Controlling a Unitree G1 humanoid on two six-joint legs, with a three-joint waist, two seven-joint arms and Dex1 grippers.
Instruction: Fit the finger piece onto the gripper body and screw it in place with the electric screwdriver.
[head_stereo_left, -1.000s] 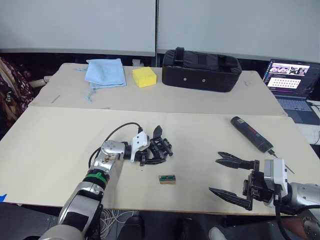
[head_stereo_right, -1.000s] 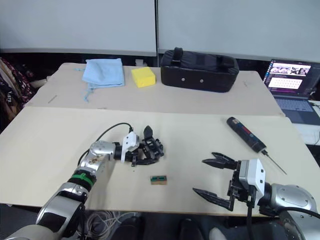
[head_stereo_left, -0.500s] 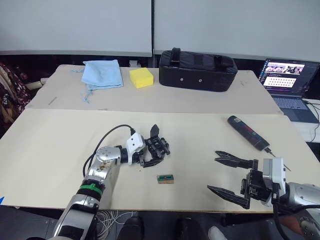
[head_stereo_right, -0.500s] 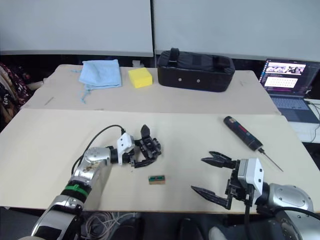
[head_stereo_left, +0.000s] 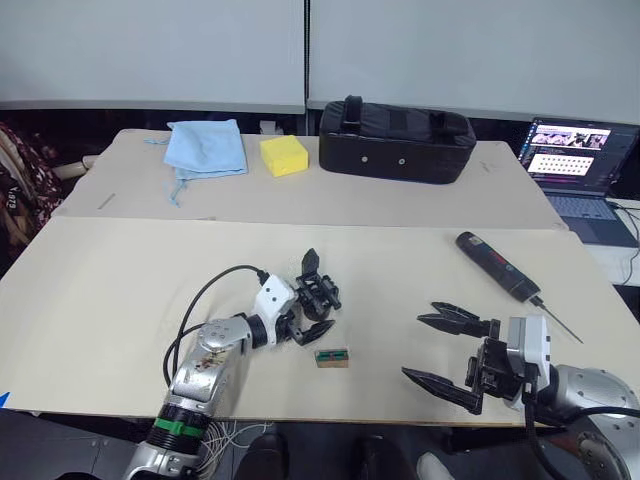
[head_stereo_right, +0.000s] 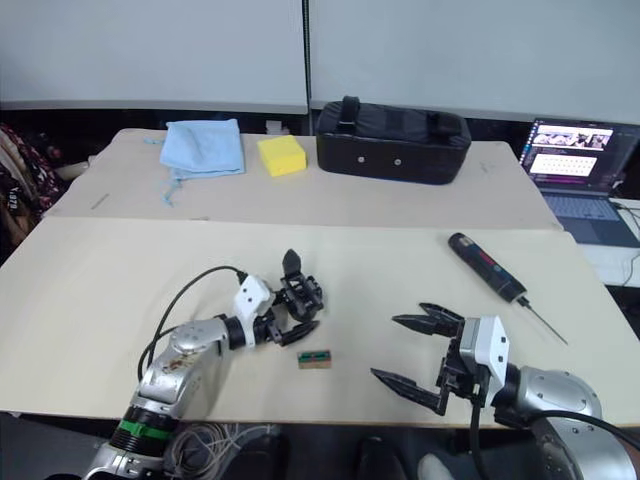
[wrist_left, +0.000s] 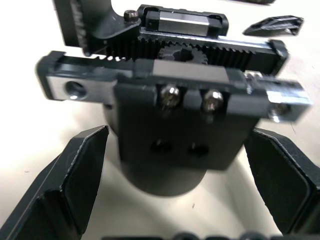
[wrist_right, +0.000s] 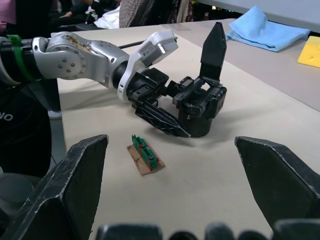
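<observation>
The left gripper, fingers spread, straddles the gripper body at mid-table, while the right gripper hangs open and empty, with the screwdriver lying beyond it, long axis angled away toward the table's far right.

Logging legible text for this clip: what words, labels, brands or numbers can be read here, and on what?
No text reads clearly.
Laptop screen: rows of small content, too small to read.
Electric screwdriver: a reddish mark on its side, no legible letters.
Small green part on the table: no readable marking.
</observation>
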